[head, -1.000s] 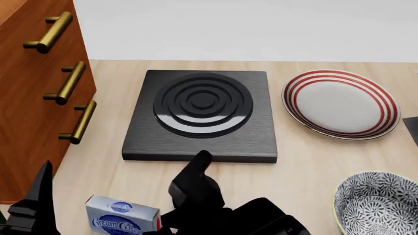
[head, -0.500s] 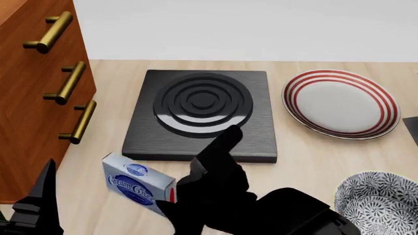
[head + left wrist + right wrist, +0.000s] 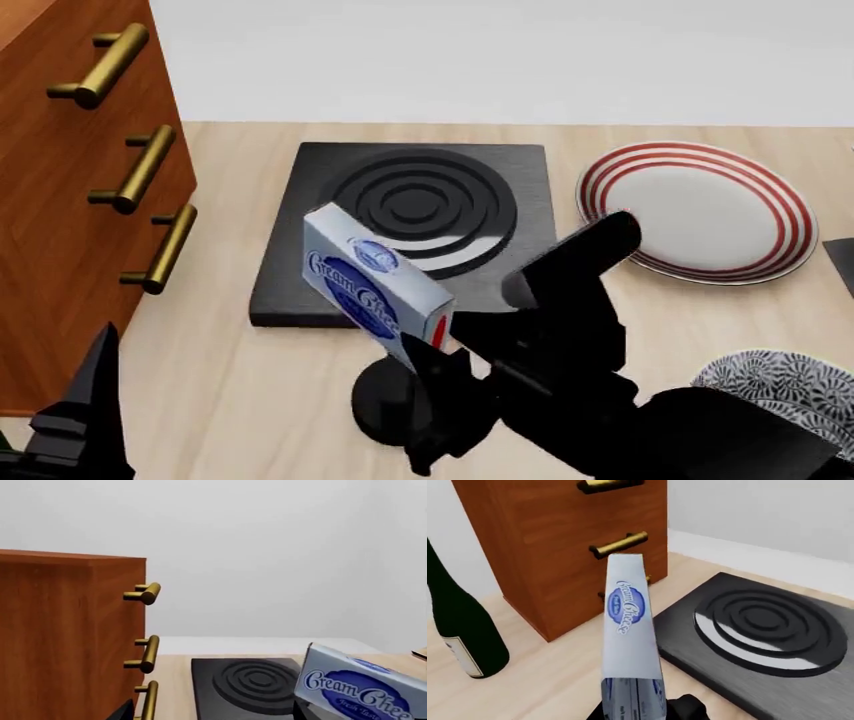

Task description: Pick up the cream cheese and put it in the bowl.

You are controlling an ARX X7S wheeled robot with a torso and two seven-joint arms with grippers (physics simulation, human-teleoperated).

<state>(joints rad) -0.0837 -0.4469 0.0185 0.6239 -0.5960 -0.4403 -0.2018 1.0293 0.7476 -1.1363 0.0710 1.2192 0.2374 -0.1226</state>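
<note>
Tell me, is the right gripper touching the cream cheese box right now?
Touching. In the head view the right gripper clamps the lower end of the cream cheese, holding it tilted in the air above the table.

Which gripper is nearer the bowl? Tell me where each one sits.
Right. The right gripper, holding the cream cheese, is left of the bowl; the left gripper sits further left, by the cabinet.

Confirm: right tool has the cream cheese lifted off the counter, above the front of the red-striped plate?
Not quite. The right tool does hold the cream cheese lifted off the counter, but the box is above the front edge of the black burner plate, not the red-striped plate, which sits further right. The head view shows it.
</note>
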